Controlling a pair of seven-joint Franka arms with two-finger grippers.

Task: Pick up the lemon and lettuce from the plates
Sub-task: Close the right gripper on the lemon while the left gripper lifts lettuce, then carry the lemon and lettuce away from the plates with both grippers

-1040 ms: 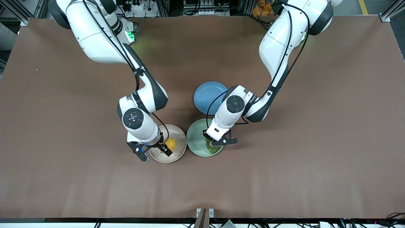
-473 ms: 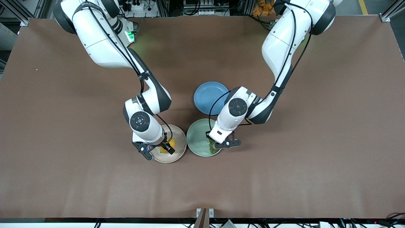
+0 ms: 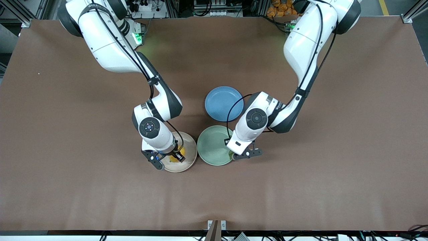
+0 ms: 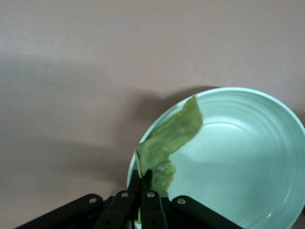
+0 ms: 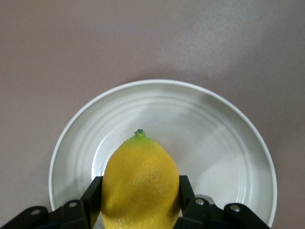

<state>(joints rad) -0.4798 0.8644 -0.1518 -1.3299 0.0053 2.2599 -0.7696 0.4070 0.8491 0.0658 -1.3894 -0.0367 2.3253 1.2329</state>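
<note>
1. Overhead, from the front view: the right gripper [image 3: 170, 157] hangs over the beige plate [image 3: 188, 157], with a patch of yellow lemon [image 3: 174, 158] showing beneath it. The left gripper [image 3: 238, 154] sits over the rim of the mint green plate [image 3: 212, 145], at the edge toward the left arm's end of the table; a sliver of lettuce [image 3: 231, 154] shows at that rim. The two plates stand just beside each other on the brown table [image 3: 334, 167]. A blue plate [image 3: 220, 102] lies farther from the front camera, near the green one. Finger state cannot be judged from this view.

2. Left wrist view: the left gripper [image 4: 146, 183] has its fingers pressed together on the lower end of the lettuce [image 4: 169, 143]. The leaf hangs lifted, clear of the mint green plate [image 4: 248, 171], and covers part of its inside near the rim as seen.

3. Right wrist view: the right gripper [image 5: 138, 195] has its fingers [image 5: 93, 198] clamped on either side of the lemon [image 5: 139, 186]. The fruit's pointed tip faces away from the wrist. The lemon is over the beige plate [image 5: 224, 143], which appears whitish here; whether it touches the plate cannot be told.
</note>
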